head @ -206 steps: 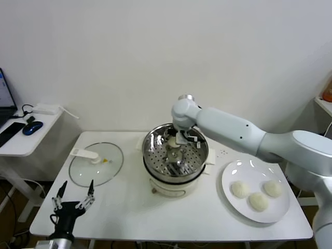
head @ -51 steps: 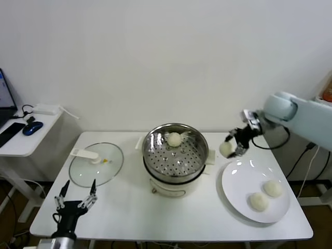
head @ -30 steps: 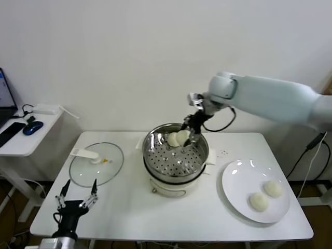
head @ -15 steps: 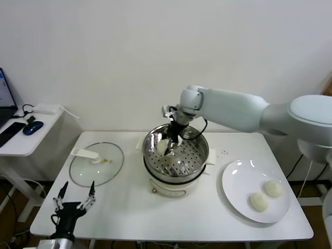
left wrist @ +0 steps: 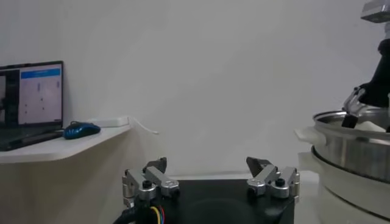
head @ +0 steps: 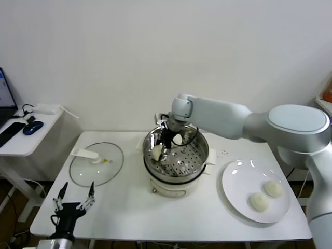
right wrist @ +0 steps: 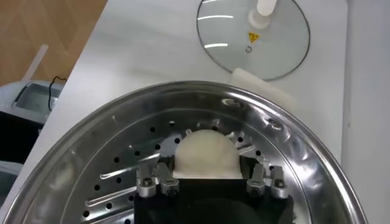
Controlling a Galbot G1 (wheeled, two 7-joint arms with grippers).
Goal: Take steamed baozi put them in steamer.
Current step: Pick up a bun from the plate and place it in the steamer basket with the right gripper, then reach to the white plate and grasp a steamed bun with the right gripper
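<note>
My right gripper (head: pixel 161 150) reaches into the steamer (head: pixel 200 155), a shiny perforated steel basket on a cream pot base, and is shut on a baozi (head: pixel 156 152) low at the basket's left side. In the right wrist view the baozi (right wrist: pixel 206 151) sits between the fingers (right wrist: pixel 159 178) over the perforated floor (right wrist: pixel 122 176). Another baozi (head: pixel 179 138) lies at the back of the basket. Two more baozi (head: pixel 273 188) (head: pixel 258 201) lie on the white plate (head: pixel 241 176). My left gripper (head: pixel 72 203) is open and empty, parked above the table's front left corner.
The glass lid (head: pixel 96 164) with a white handle lies on the table left of the steamer; it also shows in the right wrist view (right wrist: pixel 253 36). A side desk with a mouse (head: pixel 32 127) and laptop stands at the far left. The left wrist view shows the steamer rim (left wrist: pixel 353 131).
My right gripper carried a baozi from the plate over to the steamer, then moved left and down inside the basket. The left arm has not moved.
</note>
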